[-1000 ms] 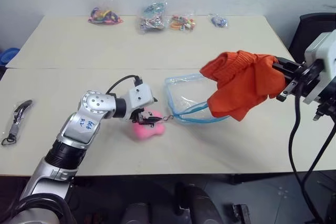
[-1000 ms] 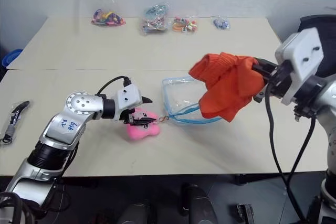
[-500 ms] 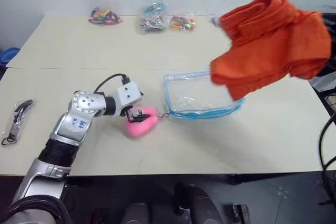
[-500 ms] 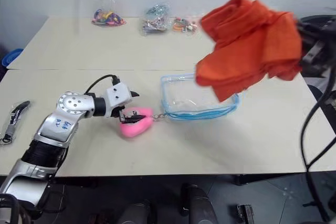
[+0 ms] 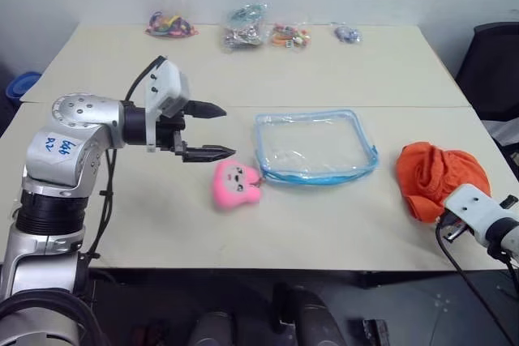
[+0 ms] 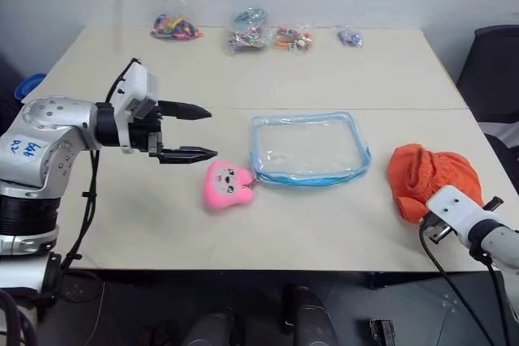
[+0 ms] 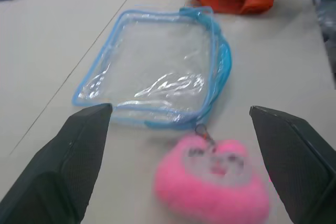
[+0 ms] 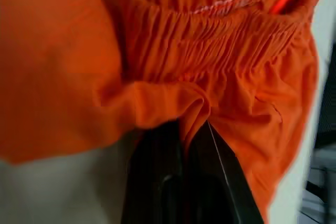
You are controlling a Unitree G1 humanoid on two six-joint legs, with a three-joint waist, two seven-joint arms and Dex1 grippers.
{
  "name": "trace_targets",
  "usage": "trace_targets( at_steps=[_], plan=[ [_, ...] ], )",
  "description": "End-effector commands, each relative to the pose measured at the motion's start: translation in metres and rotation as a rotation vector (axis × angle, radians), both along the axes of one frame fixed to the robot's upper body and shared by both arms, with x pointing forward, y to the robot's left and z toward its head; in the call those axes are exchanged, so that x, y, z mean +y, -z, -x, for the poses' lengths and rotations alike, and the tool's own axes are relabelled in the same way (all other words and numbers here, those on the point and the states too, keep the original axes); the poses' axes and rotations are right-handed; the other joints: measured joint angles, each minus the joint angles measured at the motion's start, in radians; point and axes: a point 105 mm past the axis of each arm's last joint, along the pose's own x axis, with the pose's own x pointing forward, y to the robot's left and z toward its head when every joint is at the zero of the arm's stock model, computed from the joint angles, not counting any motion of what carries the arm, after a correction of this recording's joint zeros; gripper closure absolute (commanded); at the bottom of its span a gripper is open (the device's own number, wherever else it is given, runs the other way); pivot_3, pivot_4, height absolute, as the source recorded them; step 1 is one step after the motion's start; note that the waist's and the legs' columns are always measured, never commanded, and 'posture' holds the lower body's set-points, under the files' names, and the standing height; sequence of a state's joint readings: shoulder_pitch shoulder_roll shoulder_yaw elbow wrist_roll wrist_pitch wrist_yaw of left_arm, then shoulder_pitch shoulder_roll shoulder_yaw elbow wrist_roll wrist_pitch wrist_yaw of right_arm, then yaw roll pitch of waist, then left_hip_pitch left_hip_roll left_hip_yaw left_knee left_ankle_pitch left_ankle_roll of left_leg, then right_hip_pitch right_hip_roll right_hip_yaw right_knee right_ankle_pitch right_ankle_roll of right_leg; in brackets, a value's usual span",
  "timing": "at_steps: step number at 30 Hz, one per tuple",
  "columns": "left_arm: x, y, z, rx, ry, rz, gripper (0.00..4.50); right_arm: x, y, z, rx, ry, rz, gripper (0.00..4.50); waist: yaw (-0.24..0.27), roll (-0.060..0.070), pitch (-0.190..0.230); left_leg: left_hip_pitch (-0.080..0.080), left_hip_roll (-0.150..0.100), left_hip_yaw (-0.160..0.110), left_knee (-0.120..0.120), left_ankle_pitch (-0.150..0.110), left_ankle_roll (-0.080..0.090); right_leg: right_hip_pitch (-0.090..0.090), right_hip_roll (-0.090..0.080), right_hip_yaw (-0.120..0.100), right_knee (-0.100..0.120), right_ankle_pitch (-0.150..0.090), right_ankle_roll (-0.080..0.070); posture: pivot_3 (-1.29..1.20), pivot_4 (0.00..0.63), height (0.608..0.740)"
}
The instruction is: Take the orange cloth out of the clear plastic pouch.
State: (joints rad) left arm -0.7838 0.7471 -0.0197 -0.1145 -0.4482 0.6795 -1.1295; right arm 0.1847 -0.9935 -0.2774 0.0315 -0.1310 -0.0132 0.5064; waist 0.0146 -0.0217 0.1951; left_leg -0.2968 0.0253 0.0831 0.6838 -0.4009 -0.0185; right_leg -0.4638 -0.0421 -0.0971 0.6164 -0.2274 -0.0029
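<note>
Lying crumpled at the right of the frame, the orange cloth [image 5: 440, 177] is a bright heap of soft folds with a gathered, elastic-looking seam across it, resting on the table [image 5: 340, 66] close to its right and front edges. The right gripper [image 8: 181, 145] has its two black fingers pressed together with a fold of that cloth pinched between them. Left of the cloth and apart from it, near the middle of the frame, the clear plastic pouch [image 5: 315, 145] lies flat, see-through with light blue zipper trim, nothing orange inside. A short chain joins its lower left corner to the pink plush charm [image 5: 236, 185], which sits just beside it toward the front edge. The left gripper [image 5: 212, 130] hangs above the table left of the pouch, fingers spread wide with nothing between them. Bare tabletop stretches behind the pouch up to small bags of trinkets [image 5: 243, 28] along the top edge.
</note>
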Motion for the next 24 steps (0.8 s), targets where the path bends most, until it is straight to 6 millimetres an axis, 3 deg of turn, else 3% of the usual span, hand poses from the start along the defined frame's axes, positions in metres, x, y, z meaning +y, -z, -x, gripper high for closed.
trace_targets(
  at_steps=[1, 4, 11, 14, 16, 21, 24],
  plan=[
    [-0.007, -0.007, 0.014, -0.032, 0.057, -0.011, 0.05, -0.01, -0.011, 0.003, -0.01, -0.064, 0.164, 4.5, -0.011, 0.0, 0.0, 0.0, 0.0, 0.0, 0.0, 0.0, -0.001, 0.0, 0.001, 0.001, 0.0, 0.0, 0.0, 0.0, 0.15, 0.74],
    [-0.003, 0.003, 0.02, -0.004, 0.082, -0.045, 0.05, -0.011, -0.011, 0.008, 0.027, -0.092, 0.133, 4.5, -0.019, 0.0, 0.0, 0.001, 0.002, 0.0, -0.001, 0.001, -0.003, 0.0, 0.004, 0.002, 0.0, -0.001, 0.0, 0.0, 0.15, 0.74],
    [0.018, 0.005, 0.02, 0.034, 0.08, -0.061, 0.0, -0.008, -0.032, 0.017, 0.023, -0.061, -0.062, 2.47, -0.016, 0.0, 0.0, 0.001, 0.003, 0.0, -0.001, 0.001, -0.004, 0.0, 0.005, 0.003, 0.001, -0.001, -0.001, 0.0, 0.15, 0.74],
    [0.034, 0.005, 0.019, 0.034, 0.061, -0.062, 0.0, -0.018, -0.047, 0.031, 0.005, 0.055, -0.313, 1.54, -0.014, 0.0, 0.0, 0.001, 0.003, -0.001, -0.001, 0.001, -0.004, 0.0, 0.005, 0.003, 0.0, -0.001, -0.001, 0.0, 0.15, 0.74],
    [0.046, 0.007, 0.02, 0.034, 0.045, -0.073, 0.0, -0.032, -0.054, 0.054, 0.048, 0.16, -0.527, 0.91, -0.014, 0.0, 0.0, 0.001, 0.003, -0.001, -0.001, 0.001, -0.004, -0.001, 0.005, 0.003, 0.0, -0.001, -0.001, 0.0, 0.15, 0.74],
    [0.07, 0.008, 0.019, 0.048, 0.005, -0.059, 0.0, -0.049, -0.068, 0.111, 0.119, 0.287, -0.85, 0.91, -0.003, 0.0, 0.0, 0.0, 0.003, -0.001, -0.001, -0.001, -0.001, 0.0, 0.005, 0.002, -0.001, -0.001, -0.001, 0.0, 0.15, 0.74],
    [0.082, 0.012, 0.017, 0.085, -0.02, -0.063, 0.0, -0.054, -0.075, 0.132, 0.091, 0.345, -0.973, 0.91, -0.001, 0.0, 0.0, 0.0, 0.003, -0.001, -0.001, -0.003, 0.003, 0.0, 0.006, 0.002, -0.004, -0.002, 0.001, 0.0, 0.15, 0.74]
  ],
)
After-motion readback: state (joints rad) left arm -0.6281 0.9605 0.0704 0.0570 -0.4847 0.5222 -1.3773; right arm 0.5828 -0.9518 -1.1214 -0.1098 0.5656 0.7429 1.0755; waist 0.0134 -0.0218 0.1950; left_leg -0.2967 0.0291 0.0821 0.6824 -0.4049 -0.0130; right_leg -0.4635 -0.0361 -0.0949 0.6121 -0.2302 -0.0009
